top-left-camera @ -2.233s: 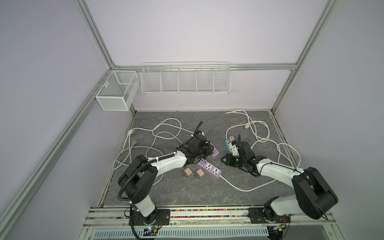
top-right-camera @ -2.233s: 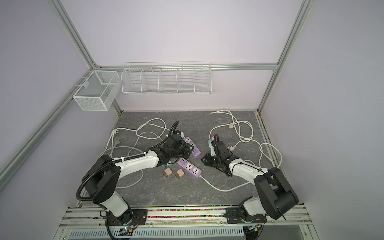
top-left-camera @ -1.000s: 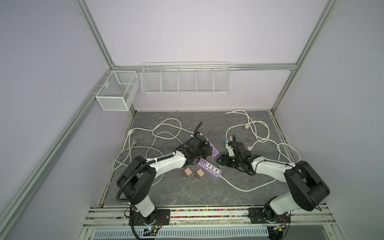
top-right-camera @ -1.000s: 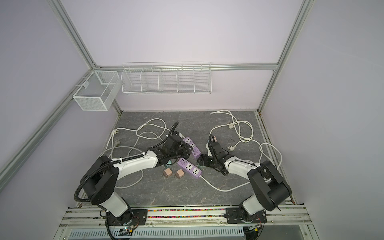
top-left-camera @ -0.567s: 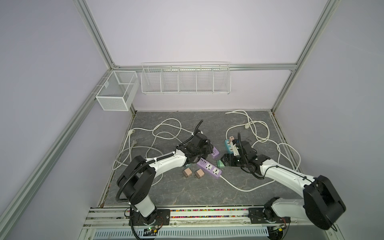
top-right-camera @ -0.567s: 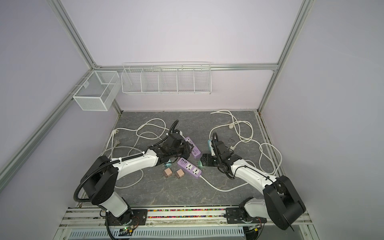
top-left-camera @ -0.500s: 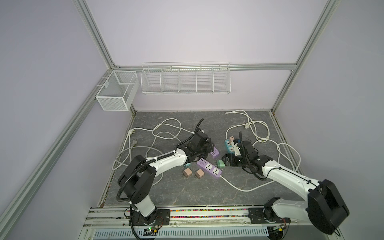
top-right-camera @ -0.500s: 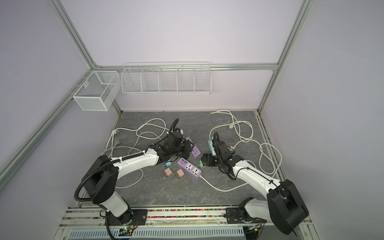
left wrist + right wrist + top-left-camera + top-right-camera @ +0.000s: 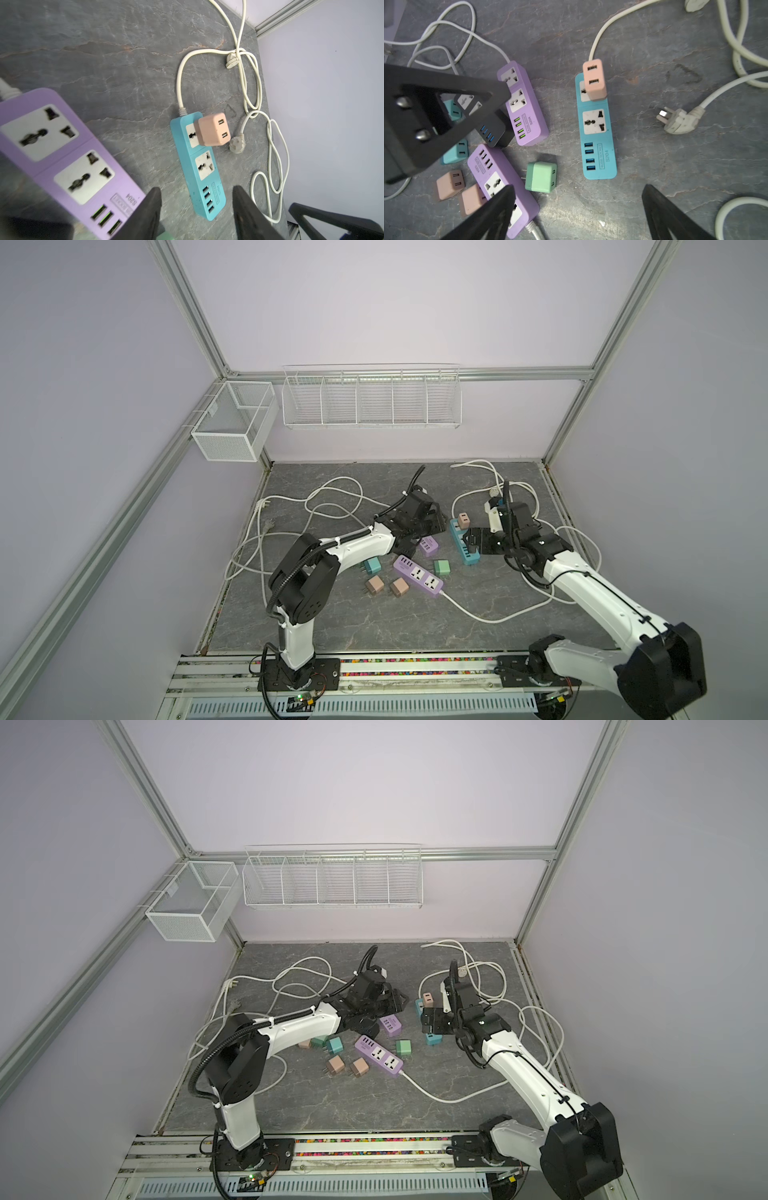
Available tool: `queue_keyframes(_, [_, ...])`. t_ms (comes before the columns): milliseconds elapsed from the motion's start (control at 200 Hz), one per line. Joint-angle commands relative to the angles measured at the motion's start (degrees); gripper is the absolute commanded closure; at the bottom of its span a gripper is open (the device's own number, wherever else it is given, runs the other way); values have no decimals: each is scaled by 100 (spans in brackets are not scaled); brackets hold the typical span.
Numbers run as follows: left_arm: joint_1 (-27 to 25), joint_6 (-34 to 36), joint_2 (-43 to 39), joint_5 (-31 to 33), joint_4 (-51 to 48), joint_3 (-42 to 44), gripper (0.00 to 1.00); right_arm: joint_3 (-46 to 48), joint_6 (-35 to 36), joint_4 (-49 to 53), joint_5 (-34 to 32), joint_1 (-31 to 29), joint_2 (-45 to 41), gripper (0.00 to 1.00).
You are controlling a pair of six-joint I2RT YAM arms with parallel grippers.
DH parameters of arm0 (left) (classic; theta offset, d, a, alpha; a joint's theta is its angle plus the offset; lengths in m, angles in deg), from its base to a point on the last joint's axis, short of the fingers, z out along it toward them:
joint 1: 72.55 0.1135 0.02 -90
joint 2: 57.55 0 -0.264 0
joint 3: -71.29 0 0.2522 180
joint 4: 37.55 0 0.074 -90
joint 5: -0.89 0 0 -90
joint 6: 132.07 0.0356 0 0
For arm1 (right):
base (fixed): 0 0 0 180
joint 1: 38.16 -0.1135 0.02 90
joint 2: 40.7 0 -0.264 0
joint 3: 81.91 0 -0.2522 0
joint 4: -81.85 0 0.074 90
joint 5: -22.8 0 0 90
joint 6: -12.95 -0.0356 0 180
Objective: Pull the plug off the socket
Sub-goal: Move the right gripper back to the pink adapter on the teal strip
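A pink plug (image 9: 594, 80) sits in the far socket of the blue power strip (image 9: 598, 133); both top views show the pink plug (image 9: 463, 521) (image 9: 428, 999). My right gripper (image 9: 577, 205) hangs open and empty over the strip's near end (image 9: 468, 559). A green plug (image 9: 540, 176) lies loose on the table between the blue strip and a purple strip (image 9: 500, 187). My left gripper (image 9: 197, 207) is open and holds nothing. It hovers by another purple strip (image 9: 62, 155), facing the blue strip (image 9: 199, 166) and its pink plug (image 9: 214, 129).
Two purple strips and a black strip (image 9: 492, 128) crowd the middle, with loose pink (image 9: 375, 584) and teal plugs (image 9: 372, 566) beside them. White cables loop on both sides, and a white three-pin plug (image 9: 679, 122) lies right of the blue strip. Wire baskets (image 9: 371, 400) hang on the back wall.
My right gripper opened wide and left the green plug on the table, then drew back to the right over the blue strip. The left gripper shifted only slightly.
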Motion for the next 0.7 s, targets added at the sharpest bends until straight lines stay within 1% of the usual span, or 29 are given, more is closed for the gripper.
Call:
queue_keyframes(0, [-33, 39, 252, -142, -55, -419, 43, -498, 339, 361, -48, 166, 284, 3])
queue_keyframes(140, [-35, 30, 614, -128, -168, -794, 43, -607, 359, 141, -51, 329, 559, 3])
queue_keyframes(315, [-33, -117, 1129, -81, -359, -1226, 44, -971, 355, 66, 14, 448, 1299, 0])
queue_keyframes(490, [-34, -275, 1467, -56, -283, -1417, 46, -1301, 368, -63, 12, 501, 1956, 8])
queue_keyframes(695, [-35, -304, 1910, -101, -389, -1780, 48, -1568, 420, -184, -89, 500, 2468, 17])
